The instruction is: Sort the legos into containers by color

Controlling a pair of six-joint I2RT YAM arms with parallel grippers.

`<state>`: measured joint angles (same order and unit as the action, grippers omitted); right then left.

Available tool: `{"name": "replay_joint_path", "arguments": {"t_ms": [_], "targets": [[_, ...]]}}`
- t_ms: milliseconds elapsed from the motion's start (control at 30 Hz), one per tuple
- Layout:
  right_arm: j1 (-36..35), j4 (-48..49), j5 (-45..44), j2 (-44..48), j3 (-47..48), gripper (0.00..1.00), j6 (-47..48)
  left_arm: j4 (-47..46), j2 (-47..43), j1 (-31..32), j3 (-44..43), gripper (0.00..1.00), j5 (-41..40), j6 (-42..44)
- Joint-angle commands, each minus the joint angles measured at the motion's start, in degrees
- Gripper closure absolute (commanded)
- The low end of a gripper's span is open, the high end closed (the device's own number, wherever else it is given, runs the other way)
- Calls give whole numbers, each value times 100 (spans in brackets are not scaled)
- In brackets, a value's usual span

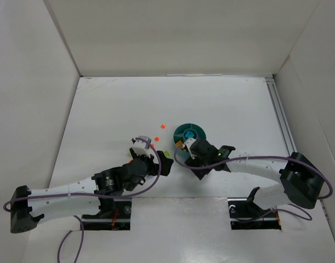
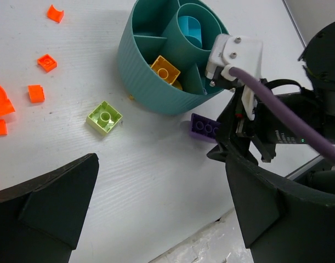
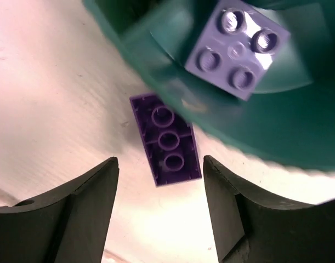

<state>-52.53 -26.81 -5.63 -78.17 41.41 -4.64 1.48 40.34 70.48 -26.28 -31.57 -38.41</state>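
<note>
- Teal dish stands on the white table, centre-right, just beyond the right arm's wrist. It is round, with a centre cup ringed by wedge sections.
- Right gripper is low over the table at the dish's near wall. Its jaws are apart and grip nothing.
- Long purple brick lies flat on the table with its hollow underside up. Its near end sits between the right fingers, with a gap showing on each side. Its far end reaches the foot of the dish wall.
- Square purple brick, four studs up, rests inside a wedge section of the dish, just over the wall from the long one.
- Left gripper hovers over bare table left of the dish. Its jaws are spread wide with nothing between them.
- Lime green brick lies loose on the table, studs up, near the dish's outer wall but apart from it, just ahead of the left fingertips.
- Yellow-orange brick sits in a wedge section on the side of the dish facing the left gripper.
- Pale blue curved piece sits in the centre cup.
- Orange pieces are scattered on the table well left of the dish: a curved bit, three small squares, and a dome-shaped one cut by the frame edge.
- Other sections of the dish are hidden or too dark to read.
</note>
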Motion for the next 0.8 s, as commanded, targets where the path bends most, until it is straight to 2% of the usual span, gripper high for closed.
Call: {"name": "replay_joint_path", "arguments": {"t_ms": [0,100,367,433,467,567,767], "targets": [[-20,325,-132,-268,122,32,262,-148,-79,-8,-255,0,-104,18],[-20,501,-79,-445,122,38,262,-148,-79,-8,-255,0,-104,-35],[-20,1089,-26,-462,-9,38,385,-95,-131,-8,-255,0,-104,-35],[-20,1090,-26,-409,-10,43,385,-95,-131,-8,-255,0,-165,-35],[-20,1090,26,-409,-10,52,385,-95,-131,-8,-255,0,-165,-35],[-82,871,27,-190,60,67,385,-42,-131,-8,-255,0,-165,-35],[-187,229,360,844,175,76,665,-42,-131,-8,-255,0,-165,-87]]}}
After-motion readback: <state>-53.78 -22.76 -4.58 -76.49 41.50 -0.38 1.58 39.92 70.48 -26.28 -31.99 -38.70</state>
